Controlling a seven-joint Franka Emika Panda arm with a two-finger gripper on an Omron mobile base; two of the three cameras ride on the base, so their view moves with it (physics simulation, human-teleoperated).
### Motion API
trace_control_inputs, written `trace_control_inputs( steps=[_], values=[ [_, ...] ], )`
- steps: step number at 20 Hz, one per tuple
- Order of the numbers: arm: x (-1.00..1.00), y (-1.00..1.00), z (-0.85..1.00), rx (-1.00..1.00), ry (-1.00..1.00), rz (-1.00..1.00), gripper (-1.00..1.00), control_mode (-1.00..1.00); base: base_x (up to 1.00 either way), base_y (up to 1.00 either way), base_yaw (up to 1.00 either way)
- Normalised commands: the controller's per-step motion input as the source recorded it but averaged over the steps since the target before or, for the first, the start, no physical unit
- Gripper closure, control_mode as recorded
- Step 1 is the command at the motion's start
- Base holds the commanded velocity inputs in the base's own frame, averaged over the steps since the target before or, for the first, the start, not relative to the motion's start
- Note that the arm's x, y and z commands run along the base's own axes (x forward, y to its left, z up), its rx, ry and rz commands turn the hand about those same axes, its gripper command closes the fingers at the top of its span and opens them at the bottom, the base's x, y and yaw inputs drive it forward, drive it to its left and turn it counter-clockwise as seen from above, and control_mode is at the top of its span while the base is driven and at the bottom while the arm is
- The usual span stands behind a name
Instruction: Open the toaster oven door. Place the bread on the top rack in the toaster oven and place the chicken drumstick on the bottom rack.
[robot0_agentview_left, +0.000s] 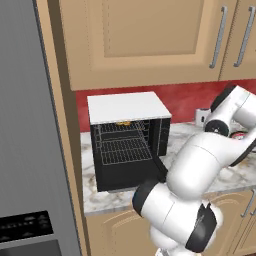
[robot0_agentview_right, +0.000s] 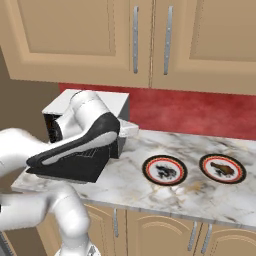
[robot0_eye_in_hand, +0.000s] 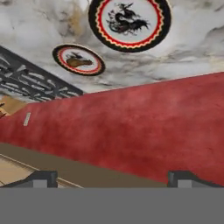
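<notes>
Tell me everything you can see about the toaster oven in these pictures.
The toaster oven is a boxy black appliance with a flat white top. It stands on the marble counter against the red backsplash, beside the grey fridge. Its door is open and hangs down in front. Inside, two grey wire racks span its width; a small golden-tan piece, likely the bread, lies on the top rack.

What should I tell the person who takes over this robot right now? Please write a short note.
Gripper: open, holding nothing, facing the red wall.
Toaster oven: the door is folded down, so that step is done.
Bread: a golden piece lies at the back of the top rack, apparently placed.
Chicken drumstick: on the right plate on the counter, not yet moved. The left plate carries no food.
Left to do: pick up the drumstick and put it on the bottom rack.
</notes>
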Motion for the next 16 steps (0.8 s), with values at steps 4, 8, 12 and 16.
trace_control_inputs(
  steps=[4,8,12,16],
  values=[
    [0.82,-1.00,0.41,0.23,0.00,-0.19,-1.00,-1.00,0.00,0.00,0.00],
    [0.99,-0.82,-0.14,0.15,0.04,-0.30,-1.00,-1.00,0.00,0.00,0.00],
    [0.85,-0.51,-0.70,0.10,0.14,-0.34,-1.00,-1.00,0.00,0.00,0.00],
    [0.86,-0.42,-0.49,0.05,0.38,-0.32,-1.00,-1.00,0.00,0.00,0.00]
  ],
)
